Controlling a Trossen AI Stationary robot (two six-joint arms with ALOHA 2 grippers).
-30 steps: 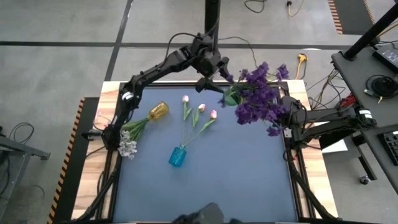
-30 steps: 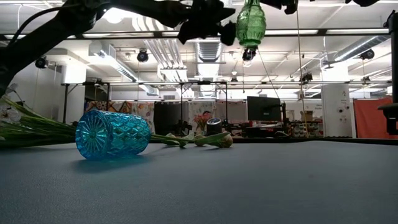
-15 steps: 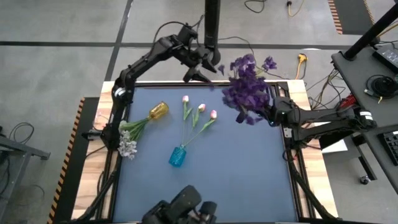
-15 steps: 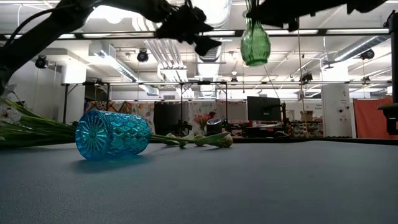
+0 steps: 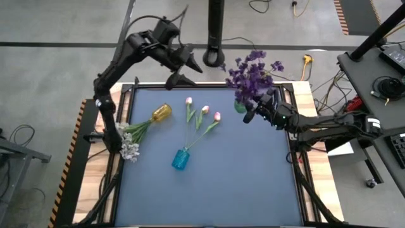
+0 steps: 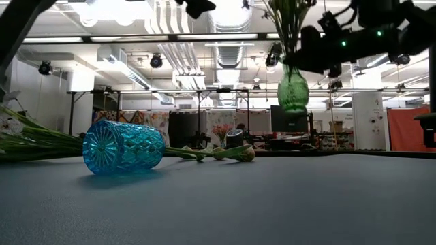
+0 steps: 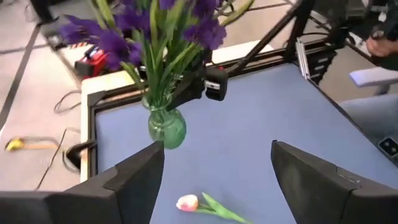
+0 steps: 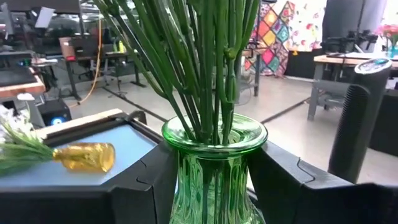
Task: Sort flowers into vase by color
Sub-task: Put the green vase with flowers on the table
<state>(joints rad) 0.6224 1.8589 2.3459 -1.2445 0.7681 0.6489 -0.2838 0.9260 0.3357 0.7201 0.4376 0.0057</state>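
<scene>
**Green vase held aloft at the far right**

The right gripper (image 5: 256, 111), arm stretched low from the right edge, clamps the green glass vase (image 6: 293, 88) of dark purple flowers (image 5: 252, 73) above the blue tabletop (image 5: 240, 177). The left gripper (image 5: 179, 68), raised beyond the far edge, gapes wide and empty.

Lay open across the table's (image 5: 253, 190) whole near half and right side. Blocked toward the middle by the blue vase (image 5: 180, 159) and pink tulips (image 5: 202, 117), at the left edge by the amber vase (image 5: 161, 113) and white sprigs (image 5: 130, 149).
</scene>
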